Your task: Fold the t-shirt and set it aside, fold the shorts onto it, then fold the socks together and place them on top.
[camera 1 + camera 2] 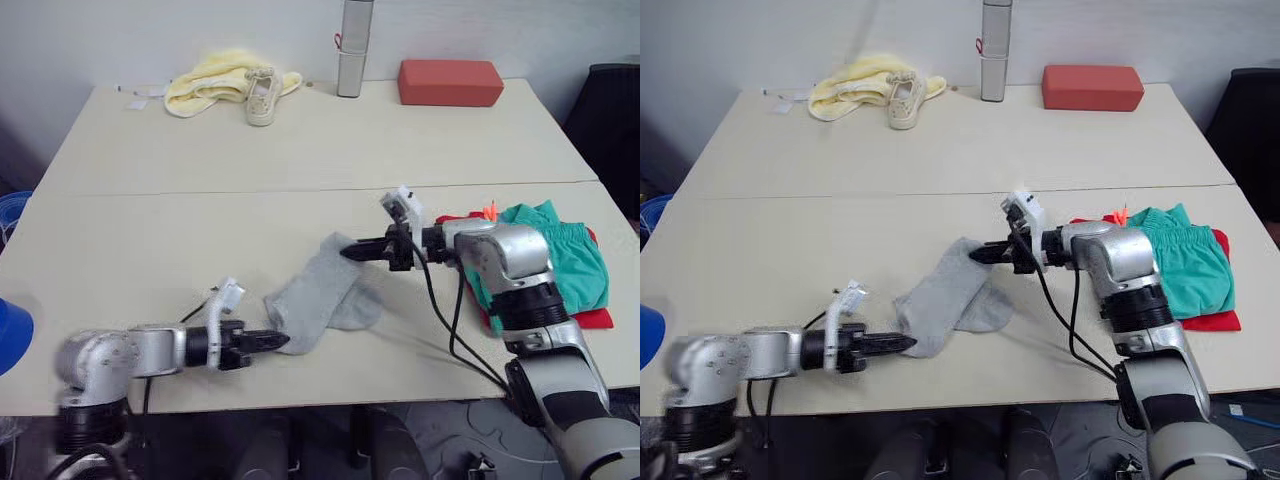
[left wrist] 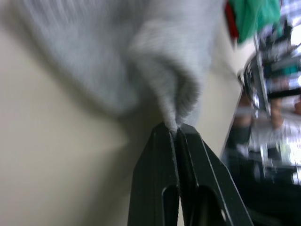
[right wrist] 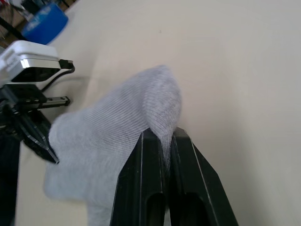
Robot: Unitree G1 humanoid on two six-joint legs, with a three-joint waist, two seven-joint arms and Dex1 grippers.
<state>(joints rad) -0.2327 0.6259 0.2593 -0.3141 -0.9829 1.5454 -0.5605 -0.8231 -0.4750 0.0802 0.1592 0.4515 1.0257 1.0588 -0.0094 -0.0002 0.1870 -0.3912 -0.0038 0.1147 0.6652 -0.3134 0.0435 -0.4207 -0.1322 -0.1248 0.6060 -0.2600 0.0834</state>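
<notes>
The pair of light grey short knit socks (image 1: 320, 295) lies on the pale beige counter (image 1: 160, 230) near its front edge, stretched between the two claws, its long axis running diagonally from the near left up toward the far right. The left claw (image 1: 278, 342) is clamped on the lower-left end of the socks, the fabric pinched between its black fingers (image 2: 160, 188). The right claw (image 1: 350, 252) is closed on the upper-right end. To the right, the teal-green soft fabric shorts (image 1: 560, 260) with a coral-orange drawstring lie folded on the bright red cotton t-shirt (image 1: 592, 318), beside the right arm.
</notes>
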